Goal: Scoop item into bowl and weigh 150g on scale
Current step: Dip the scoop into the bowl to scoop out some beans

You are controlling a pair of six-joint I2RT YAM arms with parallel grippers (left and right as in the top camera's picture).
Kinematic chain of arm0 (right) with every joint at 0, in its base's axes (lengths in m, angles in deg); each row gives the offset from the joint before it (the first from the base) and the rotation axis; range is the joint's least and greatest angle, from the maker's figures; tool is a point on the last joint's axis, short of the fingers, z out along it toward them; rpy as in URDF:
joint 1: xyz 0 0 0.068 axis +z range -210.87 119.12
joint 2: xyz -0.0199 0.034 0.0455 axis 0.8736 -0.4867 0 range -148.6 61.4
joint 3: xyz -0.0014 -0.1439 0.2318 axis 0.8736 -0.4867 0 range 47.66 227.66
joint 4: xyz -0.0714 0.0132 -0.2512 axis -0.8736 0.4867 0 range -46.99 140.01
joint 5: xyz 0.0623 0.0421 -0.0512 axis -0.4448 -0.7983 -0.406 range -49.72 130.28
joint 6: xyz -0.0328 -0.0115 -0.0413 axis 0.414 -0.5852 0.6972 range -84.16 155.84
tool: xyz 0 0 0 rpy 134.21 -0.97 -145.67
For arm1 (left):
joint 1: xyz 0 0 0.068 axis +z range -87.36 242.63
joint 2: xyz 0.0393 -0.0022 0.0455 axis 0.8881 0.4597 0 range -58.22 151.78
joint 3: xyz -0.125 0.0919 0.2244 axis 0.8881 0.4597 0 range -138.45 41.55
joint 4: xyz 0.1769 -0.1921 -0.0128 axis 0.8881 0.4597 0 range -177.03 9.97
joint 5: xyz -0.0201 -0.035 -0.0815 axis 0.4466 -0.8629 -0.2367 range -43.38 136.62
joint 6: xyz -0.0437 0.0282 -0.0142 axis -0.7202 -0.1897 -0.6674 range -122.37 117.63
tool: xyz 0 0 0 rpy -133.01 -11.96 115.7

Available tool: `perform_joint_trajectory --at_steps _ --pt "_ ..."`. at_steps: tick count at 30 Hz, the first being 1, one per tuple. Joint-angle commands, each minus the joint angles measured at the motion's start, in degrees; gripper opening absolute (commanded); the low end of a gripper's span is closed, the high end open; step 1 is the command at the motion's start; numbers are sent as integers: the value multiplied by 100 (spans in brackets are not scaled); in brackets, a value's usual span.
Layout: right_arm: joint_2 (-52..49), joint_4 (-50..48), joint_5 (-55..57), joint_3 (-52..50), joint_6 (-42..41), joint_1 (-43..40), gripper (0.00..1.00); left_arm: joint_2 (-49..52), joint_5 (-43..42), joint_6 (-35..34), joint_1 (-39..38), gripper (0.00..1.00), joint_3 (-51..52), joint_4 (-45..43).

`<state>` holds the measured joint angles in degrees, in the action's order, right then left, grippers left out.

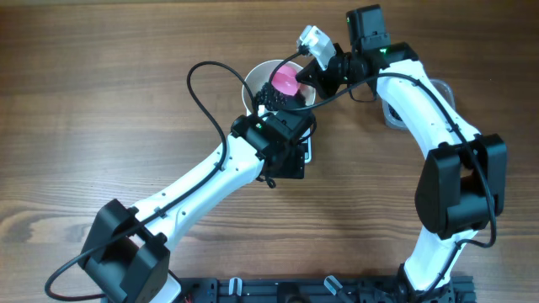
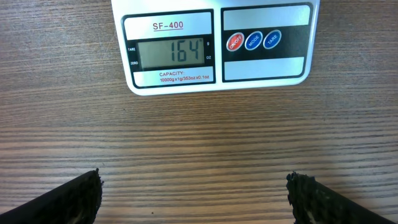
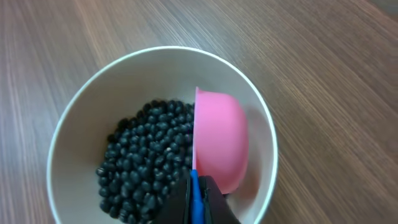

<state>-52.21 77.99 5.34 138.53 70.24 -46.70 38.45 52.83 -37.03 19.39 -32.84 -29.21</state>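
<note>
Worktop [image 2: 199, 137]: wood; scale [image 2: 217, 43] at 12 o'clock of your spread, empty left end effector [image 2: 196, 194].
Bowl [image 3: 81, 106]: beans [image 3: 143, 162] inside; your right end effector [image 3: 199, 200] pinches the scoop [image 3: 221, 143] at 3 o'clock.
Progress: display reads 164, likely overshot; take some out.

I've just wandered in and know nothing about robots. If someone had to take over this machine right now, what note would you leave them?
Left gripper: open and empty, hovering over the wooden table in front of the small white rectangular kitchen scale.
Right gripper: shut on the blue handle of the small pink scoop, which is tipped on its side inside the round white bowl.
Small glossy black beans lie heaped in the bowl.
Done: beans are in the bowl; the scale's display reads 164.
Left: that is above 150, so probably lift a few beans out and recheck.
</note>
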Motion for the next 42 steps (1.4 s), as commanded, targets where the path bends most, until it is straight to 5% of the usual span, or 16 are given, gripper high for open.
perform_joint_trajectory --at_steps 1,9,12,26,30,42 --pt "-142 -203 284 -4 317 2 4 44 116 -55 -42 100 35 0" --pt "-142 26 627 -57 608 13 4 44 116 -55 -42 100 35 2" --pt "-142 354 -181 -57 496 13 4 44 116 -52 -42 100 35 2" --pt "-142 413 -1600 -57 -2124 -175 4 44 116 -55 -42 100 35 2" --pt "-142 348 -2426 -57 -2129 -531 4 44 116 -55 -42 100 35 2" --pt "-142 -92 -2374 -57 -2107 -638 4 44 116 -55 -42 100 35 2"
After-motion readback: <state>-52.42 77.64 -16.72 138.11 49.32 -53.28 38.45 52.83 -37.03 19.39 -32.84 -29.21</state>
